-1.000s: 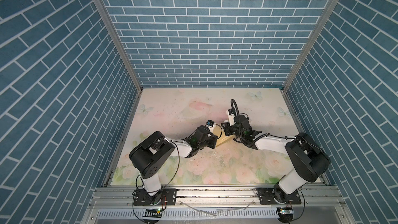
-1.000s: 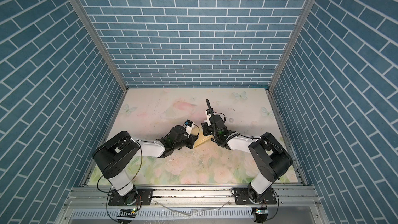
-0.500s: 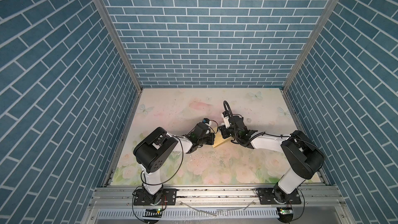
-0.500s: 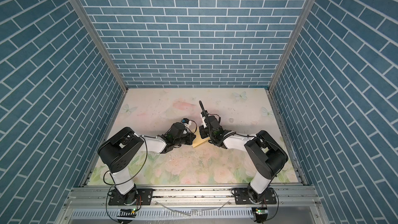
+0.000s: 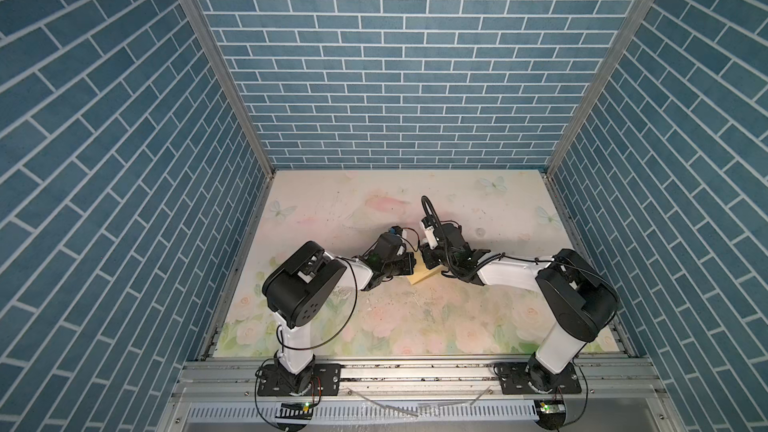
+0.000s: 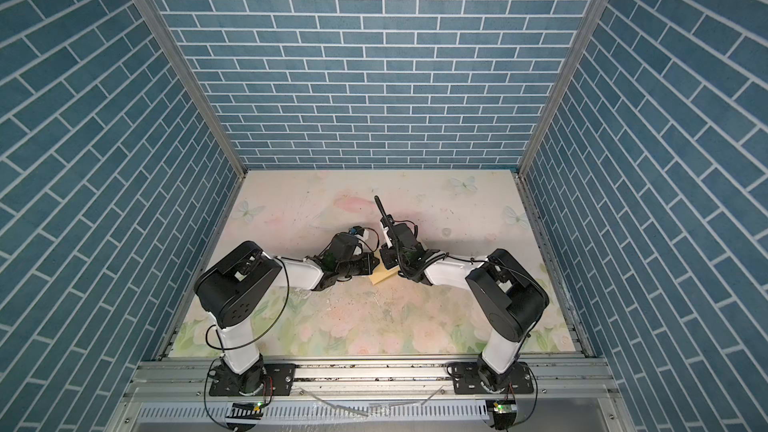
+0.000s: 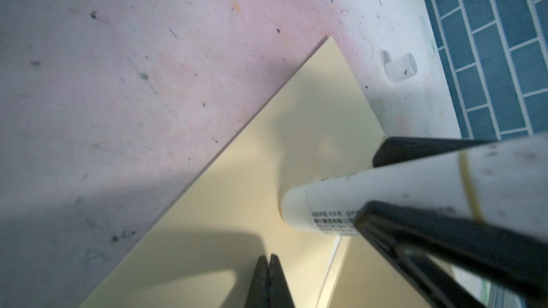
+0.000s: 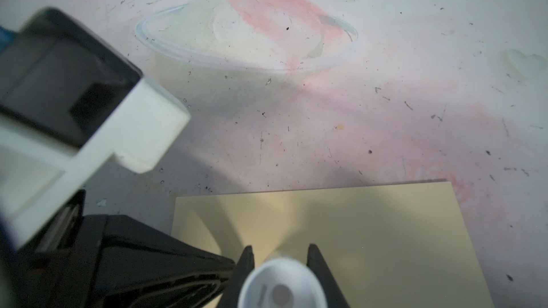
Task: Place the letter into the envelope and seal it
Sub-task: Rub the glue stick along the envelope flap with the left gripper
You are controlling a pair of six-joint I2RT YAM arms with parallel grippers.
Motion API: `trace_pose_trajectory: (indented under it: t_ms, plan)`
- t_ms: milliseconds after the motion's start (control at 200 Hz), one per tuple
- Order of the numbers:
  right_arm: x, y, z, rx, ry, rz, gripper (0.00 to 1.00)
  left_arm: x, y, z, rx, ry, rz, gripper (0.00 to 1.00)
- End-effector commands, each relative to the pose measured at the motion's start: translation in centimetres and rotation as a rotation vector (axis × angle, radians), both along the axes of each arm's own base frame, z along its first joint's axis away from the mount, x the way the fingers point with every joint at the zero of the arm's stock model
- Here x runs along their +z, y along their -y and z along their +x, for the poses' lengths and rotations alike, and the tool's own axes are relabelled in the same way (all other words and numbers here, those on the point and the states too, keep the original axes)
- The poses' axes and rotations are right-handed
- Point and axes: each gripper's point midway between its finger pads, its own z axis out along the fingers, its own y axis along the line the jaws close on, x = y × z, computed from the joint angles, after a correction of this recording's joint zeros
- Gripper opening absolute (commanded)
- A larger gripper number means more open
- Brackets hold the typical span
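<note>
Two arms are facing each other low over the middle of the surface, and the envelope is lying flat directly beneath both sets of jaws. The left jaws are sitting fully together, gripping nothing, with their tips down on the envelope's pale-yellow face. The right jaws are clamping narrowly around a white glue stick. Its end is pointing at the envelope just ahead of the left jaws, though contact is unclear. A small white cap is lying beyond the right jaws, clear of the envelope.
</note>
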Motion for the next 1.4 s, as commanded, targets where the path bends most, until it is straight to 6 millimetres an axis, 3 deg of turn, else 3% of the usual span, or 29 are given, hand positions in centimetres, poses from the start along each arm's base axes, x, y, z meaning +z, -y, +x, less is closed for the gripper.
trace_pose_trajectory:
  t_ms: [0, 455, 1395]
  plan:
    - [-0.8, 0.5, 0.4, 0.002, 0.013, -0.086, 0.0, -3.1, -1.7, -0.7, 0.034, -0.099, 0.099, 0.0]
    - [-1.9, 2.3, 1.1, -0.041, 0.02, -0.151, 0.0, -4.3, -2.8, -1.0, 0.053, -0.151, 0.182, 0.0]
    - [-2.4, 5.9, 2.4, -0.122, 0.032, -0.194, 0.0, -6.0, -4.5, -1.3, 0.086, -0.23, 0.339, 0.0]
